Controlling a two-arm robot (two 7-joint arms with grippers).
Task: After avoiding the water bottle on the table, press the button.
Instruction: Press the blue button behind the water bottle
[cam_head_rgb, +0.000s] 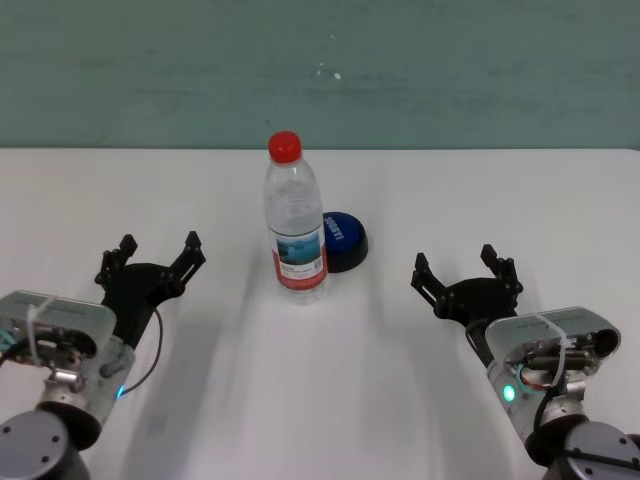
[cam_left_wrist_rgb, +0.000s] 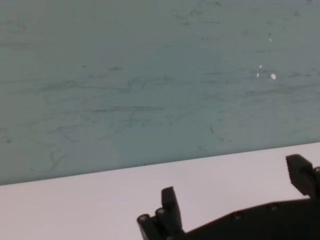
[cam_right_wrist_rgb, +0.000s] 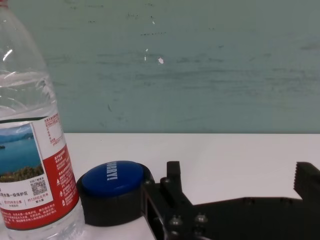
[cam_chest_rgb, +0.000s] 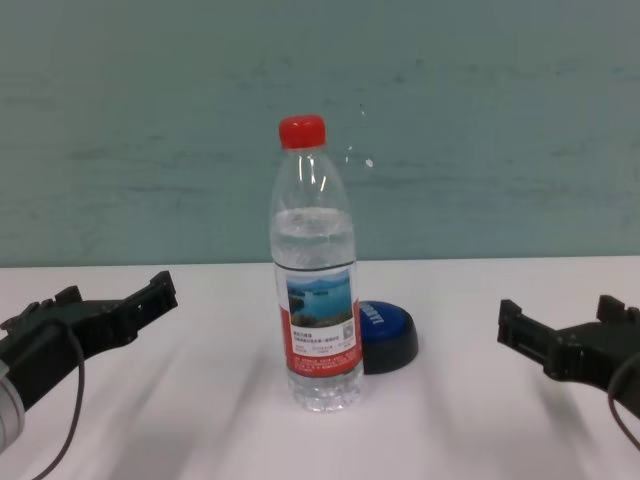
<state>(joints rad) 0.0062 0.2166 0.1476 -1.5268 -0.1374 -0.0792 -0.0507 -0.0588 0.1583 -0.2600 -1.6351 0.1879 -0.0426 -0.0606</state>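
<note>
The water bottle (cam_head_rgb: 294, 222) stands upright in the middle of the white table (cam_head_rgb: 480, 200), clear with a red cap and a lake label; it also shows in the chest view (cam_chest_rgb: 316, 300) and the right wrist view (cam_right_wrist_rgb: 30, 140). The blue button (cam_head_rgb: 341, 238) on its black base sits just behind and right of the bottle, partly hidden by it in the chest view (cam_chest_rgb: 390, 330); the right wrist view (cam_right_wrist_rgb: 114, 179) shows it just left of the gripper. My left gripper (cam_head_rgb: 155, 254) is open and empty to the bottle's left. My right gripper (cam_head_rgb: 466, 270) is open and empty to its right.
A teal wall (cam_head_rgb: 320, 70) runs along the table's far edge. Bare white tabletop lies on both sides of the bottle and between the grippers.
</note>
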